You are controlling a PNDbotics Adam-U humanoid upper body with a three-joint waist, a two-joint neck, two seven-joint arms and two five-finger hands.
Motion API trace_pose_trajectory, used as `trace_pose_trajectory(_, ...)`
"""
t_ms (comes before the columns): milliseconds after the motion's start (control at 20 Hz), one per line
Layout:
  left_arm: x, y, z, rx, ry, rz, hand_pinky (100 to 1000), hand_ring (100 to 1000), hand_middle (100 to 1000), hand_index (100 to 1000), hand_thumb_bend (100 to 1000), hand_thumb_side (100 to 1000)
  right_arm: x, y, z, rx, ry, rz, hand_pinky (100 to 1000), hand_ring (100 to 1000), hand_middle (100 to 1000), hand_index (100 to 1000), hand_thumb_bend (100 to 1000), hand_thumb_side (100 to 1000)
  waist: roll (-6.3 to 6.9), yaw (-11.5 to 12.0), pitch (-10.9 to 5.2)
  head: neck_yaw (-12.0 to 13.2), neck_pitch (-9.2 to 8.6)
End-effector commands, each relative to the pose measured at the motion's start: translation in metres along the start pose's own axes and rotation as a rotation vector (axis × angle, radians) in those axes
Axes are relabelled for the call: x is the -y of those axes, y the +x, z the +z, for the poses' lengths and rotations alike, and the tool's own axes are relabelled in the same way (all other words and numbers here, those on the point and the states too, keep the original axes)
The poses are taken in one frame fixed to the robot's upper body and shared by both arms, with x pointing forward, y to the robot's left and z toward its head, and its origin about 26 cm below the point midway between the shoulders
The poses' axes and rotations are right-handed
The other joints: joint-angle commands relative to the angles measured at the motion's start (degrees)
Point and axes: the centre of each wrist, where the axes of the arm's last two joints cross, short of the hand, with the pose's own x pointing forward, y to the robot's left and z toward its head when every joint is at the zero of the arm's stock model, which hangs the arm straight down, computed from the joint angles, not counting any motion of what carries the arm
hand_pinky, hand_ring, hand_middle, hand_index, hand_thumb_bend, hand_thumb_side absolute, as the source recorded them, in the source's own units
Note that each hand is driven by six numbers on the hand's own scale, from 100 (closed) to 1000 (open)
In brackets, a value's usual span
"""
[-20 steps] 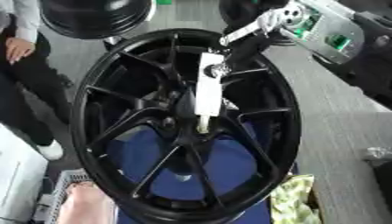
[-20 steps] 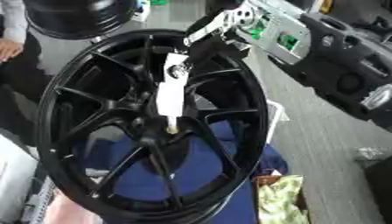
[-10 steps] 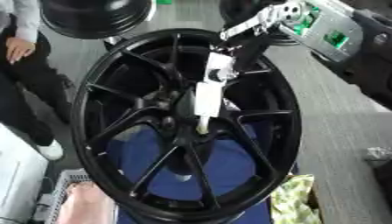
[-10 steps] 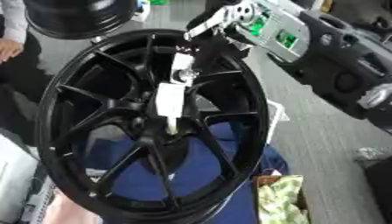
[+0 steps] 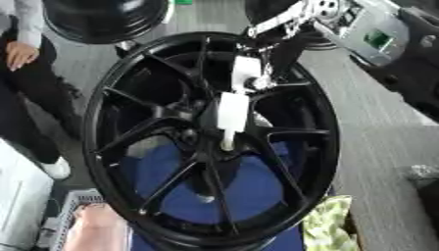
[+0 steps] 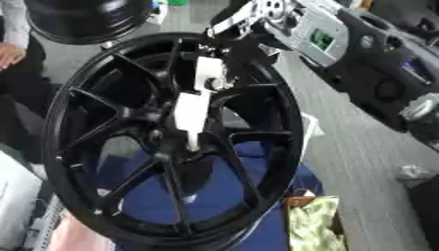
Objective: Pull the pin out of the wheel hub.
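A big black spoked wheel hub [image 5: 328, 137] fills the middle of both views, tilted toward me. A white pin [image 5: 231, 112] stands over its centre, a thick white body with a thin tip pointing down at the centre bore. Whether the tip is still inside the bore I cannot tell. My right hand [image 5: 267, 55] comes in from the upper right on a silver wrist, and the upper white block is part of this hand, which is off the pin. My left hand shows in neither view.
A second black wheel [image 5: 103, 19] lies at the top left, with a person [image 5: 26, 54] standing beside it. A blue cloth [image 5: 249, 191] lies under the hub, a yellow-green rag [image 5: 328, 225] at the lower right. Grey floor and my own arm fill most of the right side.
My right wrist has shifted slightly up and away. The pin stays nearly where it was, its tip still at the hub's centre.
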Motion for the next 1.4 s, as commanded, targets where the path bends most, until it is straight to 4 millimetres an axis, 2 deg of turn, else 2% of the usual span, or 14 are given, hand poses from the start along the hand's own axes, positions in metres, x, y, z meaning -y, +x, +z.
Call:
trace_pose_trajectory(50,-0.004,0.007,-0.004,0.031,0.007,-0.004,645,1000,744,757,484,744,0.031,0.002,0.045,-0.039,-0.125,0.01,757,502,495,656,100,265,-0.14,-0.2,-0.8,0.3,0.31)
trace_pose_trajectory(300,-0.005,0.006,-0.004,0.028,0.008,-0.009,645,1000,744,757,482,746,0.04,0.003,0.069,-0.051,-0.2,0.015,753,490,487,649,100,254,-0.04,-0.5,-0.85,0.6,0.31)
trace_pose_trajectory(550,-0.006,0.005,-0.004,0.028,0.014,-0.019,645,1000,744,757,483,746,0.05,0.005,0.114,-0.061,-0.336,0.034,762,478,481,644,100,244,-0.04,-1.2,-0.77,1.4,0.31)
trace_pose_trajectory(750,-0.008,0.004,-0.003,0.028,0.02,-0.029,645,1000,745,757,483,746,0.046,-0.003,0.152,-0.093,-0.441,0.045,766,473,479,644,100,239,-0.07,-1.8,-0.56,2.2,0.31)
trace_pose_trajectory(900,-0.01,0.004,-0.004,0.031,0.026,-0.035,646,1000,745,758,483,745,0.03,-0.023,0.178,-0.161,-0.476,0.024,770,483,484,648,100,257,-0.07,-2.0,-0.35,2.9,0.31)
trace_pose_trajectory(1100,-0.01,0.005,-0.005,0.038,0.031,-0.038,646,1000,745,758,485,744,-0.001,-0.058,0.208,-0.298,-0.508,-0.028,776,490,489,653,100,265,0.01,-1.9,0.05,3.6,0.31)
trace_pose_trajectory(1300,-0.011,0.005,-0.006,0.043,0.041,-0.033,646,1000,745,758,484,744,-0.03,-0.081,0.23,-0.387,-0.558,-0.074,789,490,495,661,100,243,0.4,-1.5,0.58,4.2,-0.03)
trace_pose_trajectory(1400,-0.01,0.005,-0.006,0.042,0.045,-0.03,646,1000,745,758,485,744,-0.041,-0.086,0.235,-0.399,-0.584,-0.082,794,495,501,667,100,242,0.66,-1.4,0.84,4.6,-0.23)
